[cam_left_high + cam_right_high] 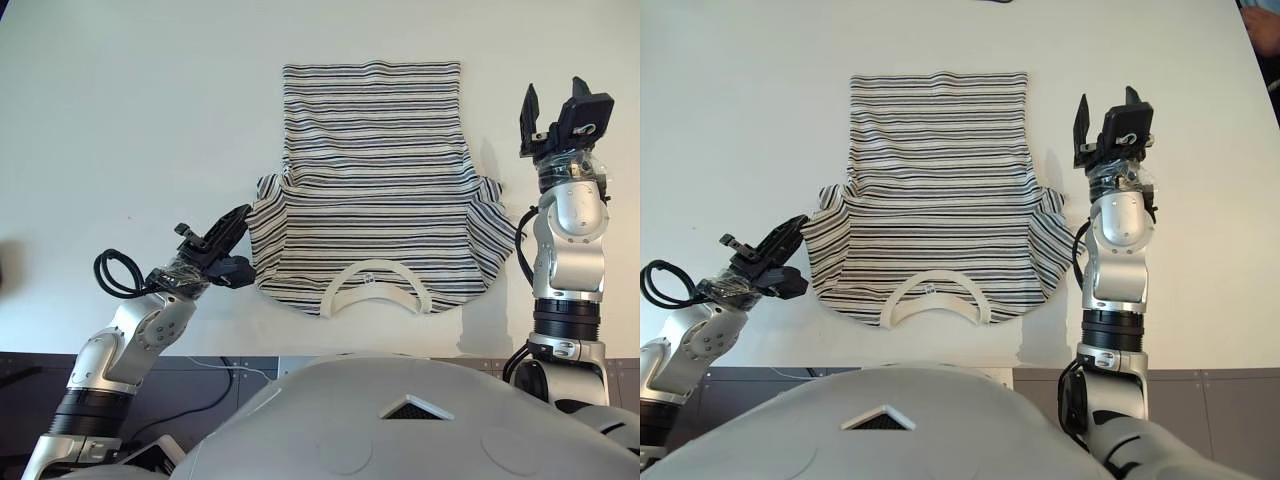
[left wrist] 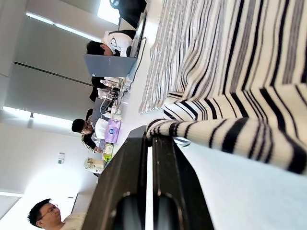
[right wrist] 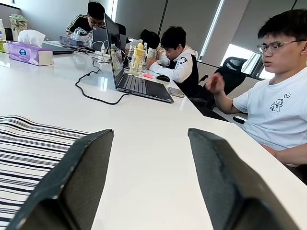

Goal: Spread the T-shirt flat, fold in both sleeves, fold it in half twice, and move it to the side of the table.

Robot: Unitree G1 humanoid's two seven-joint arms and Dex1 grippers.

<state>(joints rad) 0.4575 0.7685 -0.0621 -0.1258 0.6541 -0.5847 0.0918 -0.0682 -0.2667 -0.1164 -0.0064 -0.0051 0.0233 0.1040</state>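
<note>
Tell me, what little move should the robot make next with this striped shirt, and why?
Probably fold the left sleeve of the T-shirt inward with the left gripper. The left gripper, fingers together, sits at the left sleeve, while the right one stands beside the shirt, off the cloth, and both sleeves bulge outward.

— What colours are you getting on the T-shirt (image 1: 372, 170)?
— I'm seeing white with dark navy and grey stripes running across, thin bands mixed with thicker ones. The collar (image 1: 376, 285) is plain cream, no stripes.
— And the table (image 1: 120, 120)?
— Plain white on my feed. My left gripper (image 2: 150, 139) and right gripper (image 1: 553, 95) both show black. I've also got a purple tissue box (image 3: 29, 52).
</note>
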